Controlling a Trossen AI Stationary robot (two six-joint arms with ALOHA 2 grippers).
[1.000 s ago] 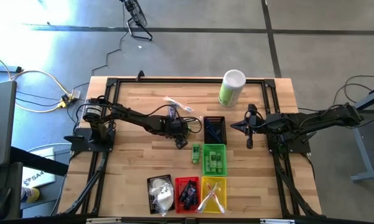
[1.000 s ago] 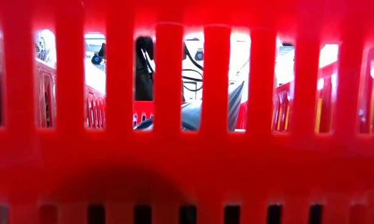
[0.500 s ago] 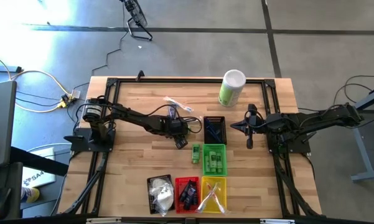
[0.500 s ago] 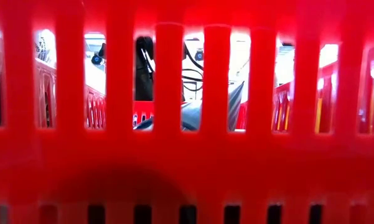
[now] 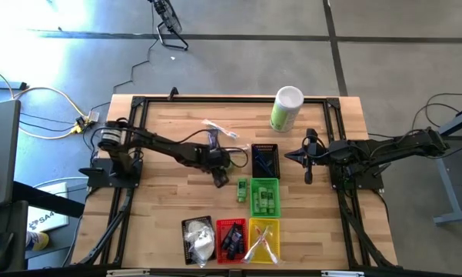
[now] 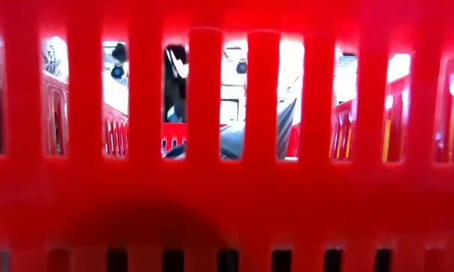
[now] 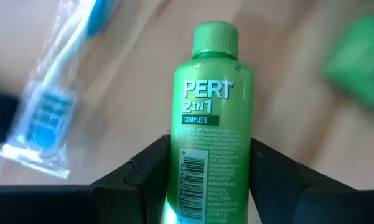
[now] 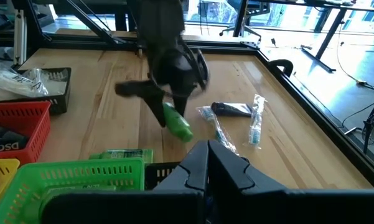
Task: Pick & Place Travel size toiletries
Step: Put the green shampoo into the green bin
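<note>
Near the counter's centre, my left hand (image 5: 219,171) is pinching a small green bottle (image 7: 210,118), one finger on each side of its lower body, cap pointing away from the wrist. In the right wrist view the bottle (image 8: 177,124) hangs tilted, clear of the counter (image 5: 169,196).

Step in hand, as I judge it: carry the bottle to the green basket (image 5: 264,197), which lies toward 4 o'clock from my left hand and already holds green bottles.

1. Keep the pinch steady. The bottle is smooth and round, so I expect it could twist or slip if the fingers relax.
2. Lift enough to clear the basket wall before travelling. A second green bottle (image 5: 242,189) lies on the counter just outside the basket's 9 o'clock wall, on the direct path; pass above it, not through it.
3. Clear the black basket (image 5: 265,158), which stands at the green basket's 12 o'clock side.
4. Stop over the open middle of the green basket, lower, then spread the fingers.

Items yet to sort: a dark blue tube (image 8: 231,109) and clear-wrapped toothbrushes (image 8: 255,127) lie on the counter toward 12 o'clock from my left hand. They need no contact now.

My right hand (image 5: 308,176) waits at 3 o'clock of the black basket, fingers pressed together, holding nothing. Keep it parked; it stands near the baskets, so I should approach from the 9 o'clock side.
</note>
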